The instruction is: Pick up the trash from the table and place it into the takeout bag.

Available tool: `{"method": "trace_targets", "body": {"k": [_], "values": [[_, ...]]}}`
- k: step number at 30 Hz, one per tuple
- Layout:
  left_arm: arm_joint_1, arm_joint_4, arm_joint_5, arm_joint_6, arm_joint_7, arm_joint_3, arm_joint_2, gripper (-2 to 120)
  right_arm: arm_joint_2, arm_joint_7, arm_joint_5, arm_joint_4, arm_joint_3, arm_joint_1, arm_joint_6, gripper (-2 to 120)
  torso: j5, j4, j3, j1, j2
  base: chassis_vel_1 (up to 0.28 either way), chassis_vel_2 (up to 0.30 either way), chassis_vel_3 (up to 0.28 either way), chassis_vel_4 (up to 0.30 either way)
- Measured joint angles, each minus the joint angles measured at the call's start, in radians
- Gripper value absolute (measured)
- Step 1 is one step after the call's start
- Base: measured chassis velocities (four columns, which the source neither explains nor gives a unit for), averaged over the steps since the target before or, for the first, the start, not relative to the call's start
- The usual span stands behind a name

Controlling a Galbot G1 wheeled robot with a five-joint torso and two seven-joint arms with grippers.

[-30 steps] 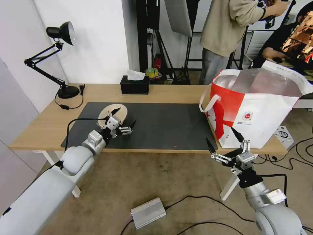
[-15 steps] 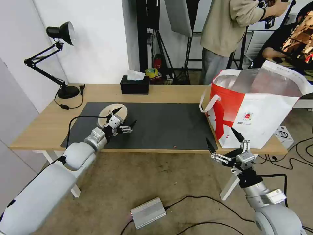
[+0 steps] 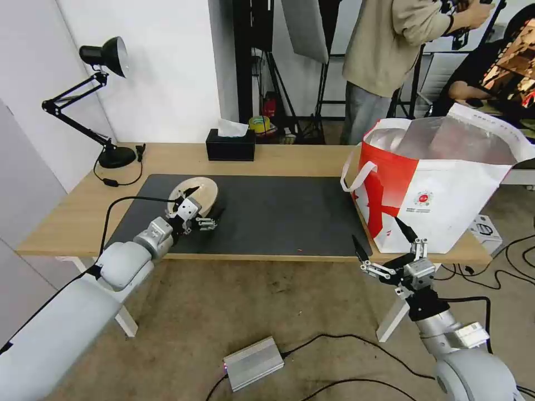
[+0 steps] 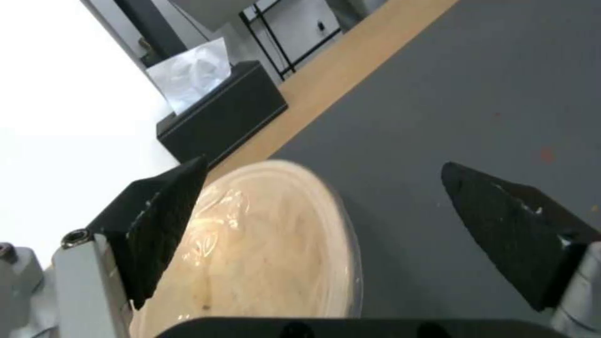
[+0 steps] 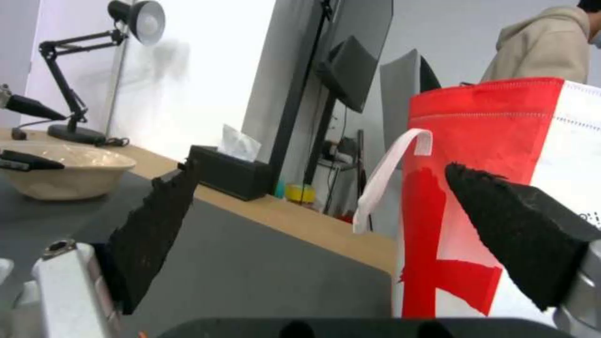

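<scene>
Beige paper-pulp bowl (image 3: 196,192) sits on the dark grey mat (image 3: 278,214), left of centre in the head view, upright. Left gripper (image 3: 203,210) is at the bowl's near side, fingers spread wide: one black fingertip (image 3: 192,192) lies over the bowl's near rim, the other is out over the mat beside the bowl. In the left wrist view (image 4: 319,220) one pad (image 4: 164,220) lies at the bowl's (image 4: 269,253) rim, the other pad is well apart over bare mat (image 4: 469,84); it is not closed on the bowl, and actual contact cannot be told. Clear film shows across the bowl's inside.

Right gripper (image 3: 385,245) hangs low at lower right of the head view, in front of the table (image 3: 67,217) edge, fingers wide open and holding nothing. In the right wrist view (image 5: 326,225) both black pads are far apart, with the mat (image 5: 250,267) between them.

Takeout bag (image 3: 440,189), white and red with foil lining, stands open at the table's right end, one white strap handle (image 3: 356,175) looping down its left side. Right wrist view shows the bag's (image 5: 501,197) red panel close by and the bowl (image 5: 69,171) far off at middle left.

Black tissue box (image 3: 230,145) stands at the table's back edge near centre. Black desk lamp (image 3: 95,94) stands at upper left.
</scene>
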Motion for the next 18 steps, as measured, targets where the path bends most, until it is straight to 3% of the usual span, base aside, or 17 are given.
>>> {"method": "trace_targets", "body": {"k": [18], "values": [[0.013,0.024,0.022,0.016,0.031,-0.018,0.012,100,0.000,0.000,0.000,0.000,0.000,0.000,0.000,99,0.0000,0.0000,0.000,0.000,0.000,0.000,0.000,0.000,0.000]]}}
